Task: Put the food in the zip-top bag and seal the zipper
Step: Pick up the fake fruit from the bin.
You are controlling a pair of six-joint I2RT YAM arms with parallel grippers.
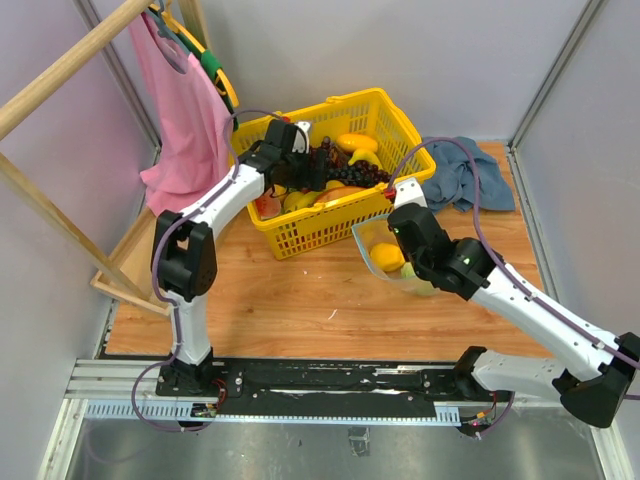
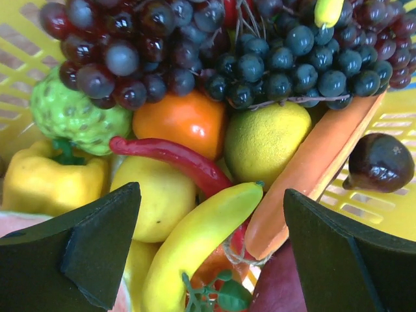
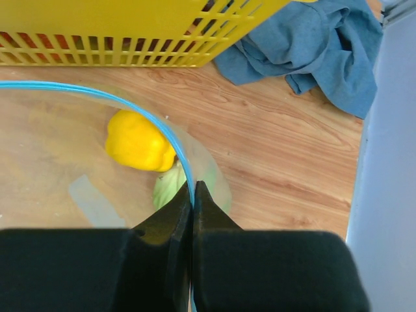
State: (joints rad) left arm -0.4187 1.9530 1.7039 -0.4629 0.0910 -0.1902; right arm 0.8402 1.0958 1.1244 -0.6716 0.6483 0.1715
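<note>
My left claw (image 2: 208, 260) spread wide, holding nothing, hanging over yellow basket (image 2: 390, 208). I see banana (image 2: 195, 247) in its gap. Ahead of it: lemon (image 2: 266, 140), orange fruit (image 2: 179, 120), bumpy green fruit (image 2: 71, 114), grapes (image 2: 286, 65). My right claw (image 3: 192, 195) pinched tight on zipper (image 3: 97, 94) of bag (image 3: 39, 149). Inside bag, just ahead-left of that claw: yellow fruit (image 3: 136, 140), green one (image 3: 168, 185). Ahead-right: blue cloth (image 3: 312, 45).

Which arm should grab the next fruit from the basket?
Left. The left gripper is open directly above the fruit in the yellow basket. The right gripper is shut on the zipper, holding the mouth of the zip-top bag open; releasing it would probably let the mouth close.
</note>
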